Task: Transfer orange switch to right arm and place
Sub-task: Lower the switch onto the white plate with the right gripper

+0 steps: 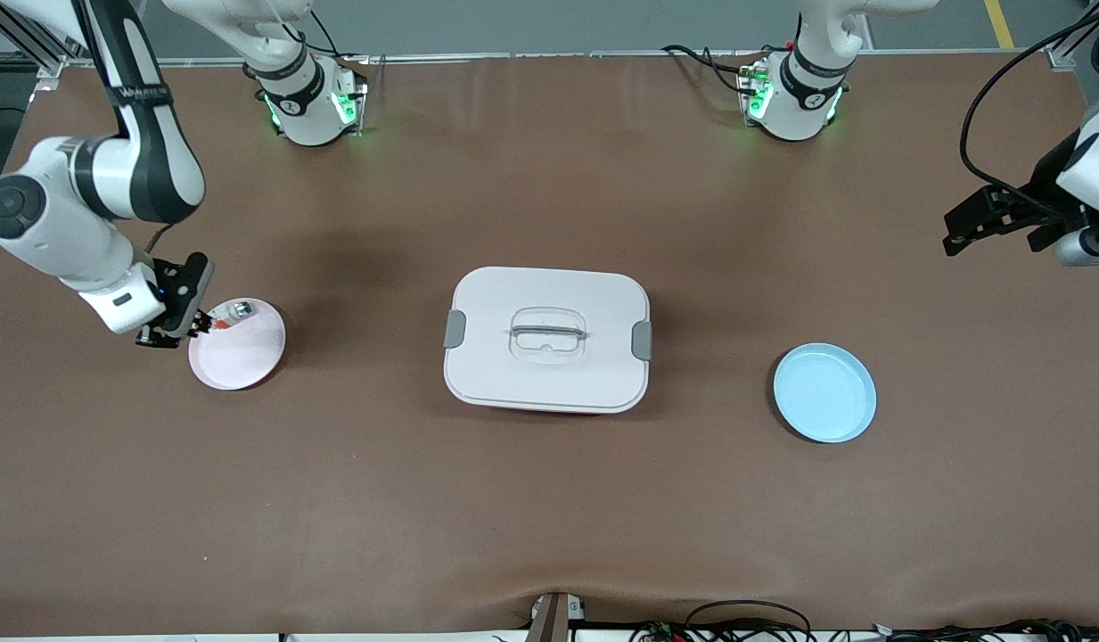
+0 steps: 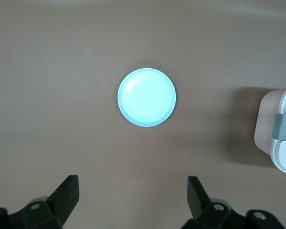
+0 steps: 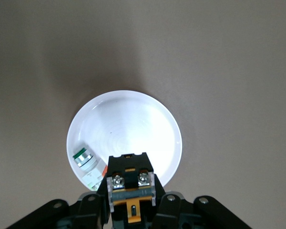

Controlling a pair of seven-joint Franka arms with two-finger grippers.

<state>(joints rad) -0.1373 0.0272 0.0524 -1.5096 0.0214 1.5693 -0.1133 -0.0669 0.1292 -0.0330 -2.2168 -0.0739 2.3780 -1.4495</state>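
My right gripper [image 1: 171, 326] is shut on the orange switch [image 3: 131, 183], a small black block with an orange-tan piece and two screws. It holds the switch over the rim of the pink plate [image 1: 246, 357], at the right arm's end of the table. I cannot tell whether the switch touches the plate [image 3: 128, 124]. A silvery-clear item with a green ring and a red-orange bit [image 3: 88, 167] lies on that plate beside the switch. My left gripper [image 1: 959, 234] is open and empty, waiting high over the left arm's end of the table; its own view [image 2: 133, 195] shows bare table between the fingers.
A white lidded box with grey latches [image 1: 547, 339] stands mid-table and also shows in the left wrist view [image 2: 281, 131]. An empty light blue plate [image 1: 824, 392] lies toward the left arm's end, below my left gripper in its view [image 2: 147, 97].
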